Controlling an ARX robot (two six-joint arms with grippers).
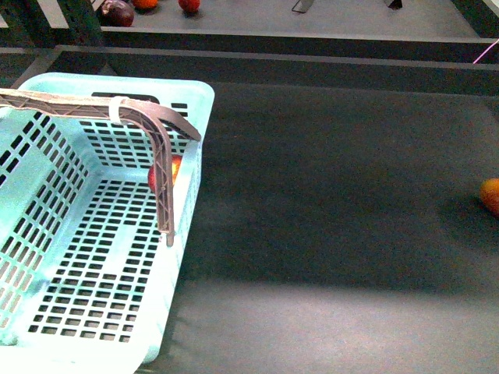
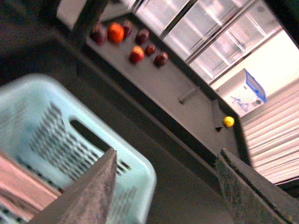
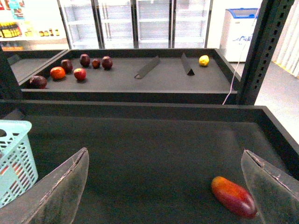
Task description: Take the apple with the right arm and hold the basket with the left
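Note:
The mint-aqua basket [image 1: 47, 234] fills the left of the front view, its brown-grey handle [image 1: 160, 136] with a white clip lying across it. A red apple [image 1: 177, 167] with a yellowish patch shows at the basket's right wall, partly behind the handle; I cannot tell if it is inside. Neither arm appears in the front view. My left gripper [image 2: 166, 186] is open above the basket's corner [image 2: 135, 168], touching nothing. My right gripper [image 3: 163, 186] is open over the dark table, with the basket's edge [image 3: 16, 158] off to one side.
An orange-red oblong fruit [image 3: 233, 196] lies on the table close to one right finger [image 3: 268, 186] and shows at the right edge [image 1: 491, 195] of the front view. A raised shelf [image 3: 154, 81] behind holds several dark and red fruits and a yellow one [image 3: 203, 60].

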